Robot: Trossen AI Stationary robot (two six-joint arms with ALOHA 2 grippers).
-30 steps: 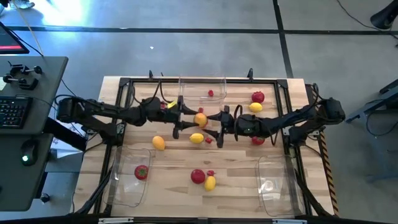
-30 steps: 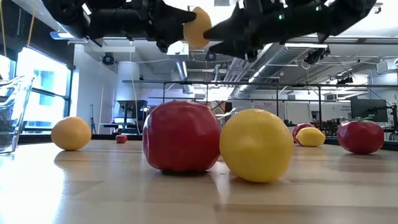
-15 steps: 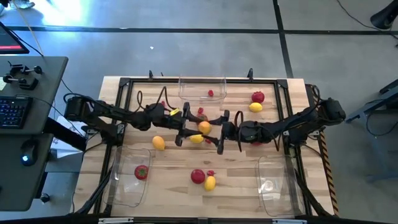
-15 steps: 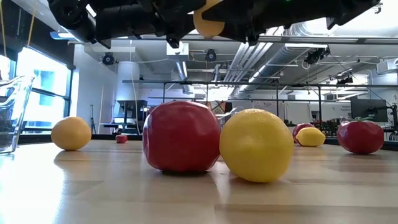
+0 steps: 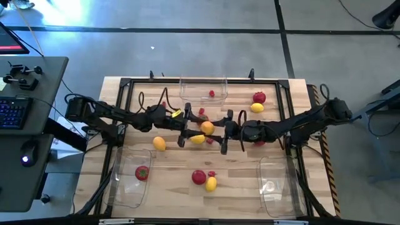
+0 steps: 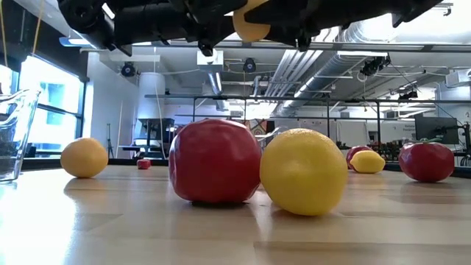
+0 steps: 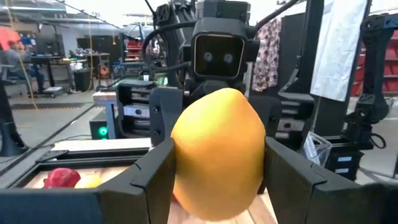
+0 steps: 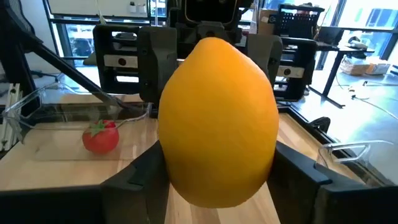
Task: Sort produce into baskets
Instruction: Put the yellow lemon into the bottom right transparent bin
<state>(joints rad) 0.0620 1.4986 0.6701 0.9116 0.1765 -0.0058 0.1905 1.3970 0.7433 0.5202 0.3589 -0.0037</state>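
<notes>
Orange lemon [image 5: 207, 127] shifted nearer table centre, clamped between left gripper [image 5: 185, 129] and right gripper [image 5: 225, 132] jaws.

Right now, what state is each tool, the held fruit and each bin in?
left tool: shut on the orange lemon.
right tool: also shut on it.
orange lemon: held in the air between both tools.
far bin: holds one berry.
left bin: holds one tomato.
right bin: empty.
</notes>
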